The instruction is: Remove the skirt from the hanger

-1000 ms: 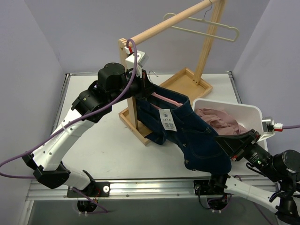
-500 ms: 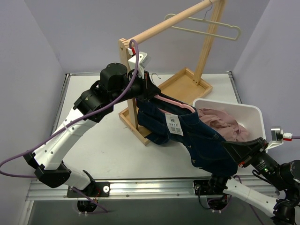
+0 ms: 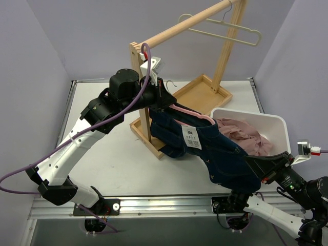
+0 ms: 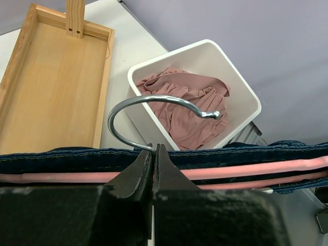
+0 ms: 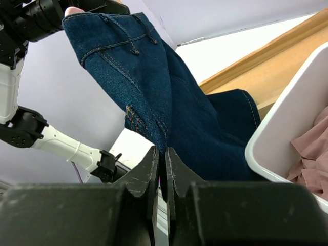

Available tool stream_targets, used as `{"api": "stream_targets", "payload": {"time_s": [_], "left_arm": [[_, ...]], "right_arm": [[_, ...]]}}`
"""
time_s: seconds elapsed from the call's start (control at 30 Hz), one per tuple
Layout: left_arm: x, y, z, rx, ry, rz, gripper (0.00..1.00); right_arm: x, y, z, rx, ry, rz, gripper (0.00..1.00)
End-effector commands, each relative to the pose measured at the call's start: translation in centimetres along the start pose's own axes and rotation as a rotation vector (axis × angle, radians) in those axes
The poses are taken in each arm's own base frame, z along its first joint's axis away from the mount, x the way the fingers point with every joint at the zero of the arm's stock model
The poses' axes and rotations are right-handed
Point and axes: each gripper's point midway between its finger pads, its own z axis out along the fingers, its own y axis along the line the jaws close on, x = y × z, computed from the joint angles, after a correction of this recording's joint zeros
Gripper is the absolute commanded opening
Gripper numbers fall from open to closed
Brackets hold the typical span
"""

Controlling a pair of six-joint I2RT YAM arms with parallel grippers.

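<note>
Skirt (image 3: 242, 134) sits crumpled in the white bin (image 3: 247, 113) at the right of your top view, dusty pink and off any hanger. The cream hanger (image 3: 225, 32) hangs bare on the wooden rod (image 3: 189, 23). Your left gripper (image 3: 163, 96) holds a pink hanger (image 3: 187, 111) beside the rack post, and a denim garment (image 3: 220, 154) with a white tag (image 3: 191, 137) stretches from it down to your right gripper (image 3: 250, 161).

From the left wrist, your left gripper (image 4: 153, 149) is closed tight on the stem of the pink hanger's (image 4: 246, 168) silver hook (image 4: 154, 101). The denim garment's (image 4: 61, 156) waistband runs along the bar. Beyond it you see the skirt (image 4: 184, 105) in the bin (image 4: 243, 95), beside the wooden tray (image 4: 51, 87).

From the right wrist, your right gripper (image 5: 161, 152) is pinched closed on a fold of the denim garment (image 5: 169, 97). The bin (image 5: 287, 123) wall is just to the right, with the skirt (image 5: 313, 151) inside.
</note>
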Motion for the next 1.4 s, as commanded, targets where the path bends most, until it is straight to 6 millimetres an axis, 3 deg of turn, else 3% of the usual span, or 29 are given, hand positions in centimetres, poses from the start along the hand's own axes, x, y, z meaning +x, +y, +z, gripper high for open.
{"api": "stream_targets", "payload": {"time_s": [0.0,0.23,0.63,0.97,1.13,1.37], "left_arm": [[-6.4,2.8,-2.4,-0.137,-0.219,0.048,0.02],[-6.4,1.7,-2.7,-0.086,-0.218,0.021,0.02],[-6.1,-0.1,-3.2,0.002,-0.202,-0.027,0.02],[-7.4,-2.3,-4.5,0.091,-0.231,-0.068,0.02],[-7.6,-2.1,-4.6,0.072,-0.235,-0.055,0.02],[-7.8,-1.9,-4.5,0.066,-0.240,-0.057,0.02]], "right_arm": [[-1.1,-0.6,-1.0,0.023,-0.054,0.007,0.00],[0.5,-0.9,0.3,0.033,-0.023,0.012,0.00],[3.2,-0.5,4.8,0.060,0.071,-0.022,0.00],[5.7,-0.1,8.6,0.074,0.157,-0.056,0.00],[5.0,-0.1,7.5,0.055,0.117,-0.021,0.00],[3.3,-1.8,3.3,0.117,0.083,-0.010,0.00]]}}
